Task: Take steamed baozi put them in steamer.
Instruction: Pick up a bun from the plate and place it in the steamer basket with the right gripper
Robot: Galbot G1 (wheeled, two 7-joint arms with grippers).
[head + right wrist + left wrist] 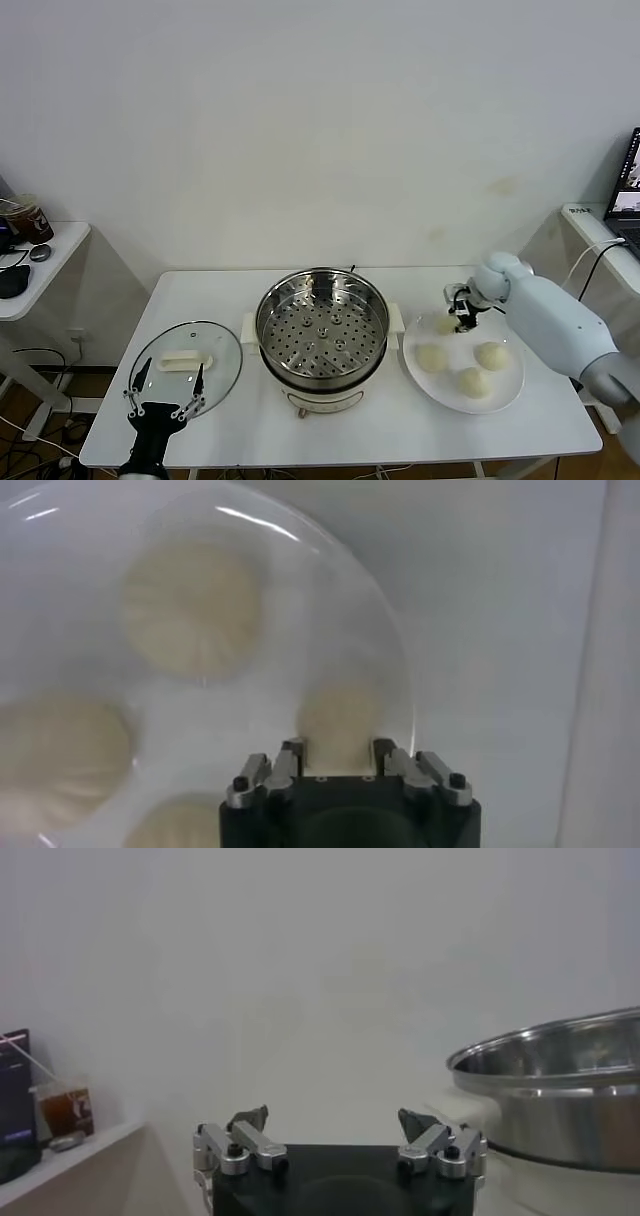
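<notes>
The shiny steamer (322,335) stands mid-table with its perforated tray bare; its wall also shows in the left wrist view (560,1088). Three cream-white baozi (431,357), (491,354), (472,381) lie on the white plate (510,388) to its right. My right gripper (462,312) is low over the plate's far left edge, closing on the fourth baozi (340,720), which sits between its fingers (291,755) in the right wrist view; it seems to rest on the plate (300,610). My left gripper (165,388) is open and empty at the front left.
The round glass lid (185,362) with a white handle lies left of the steamer, just beyond my left gripper. A side table (45,265) with a cup (28,217) stands at far left. A laptop (625,190) sits on a shelf at far right.
</notes>
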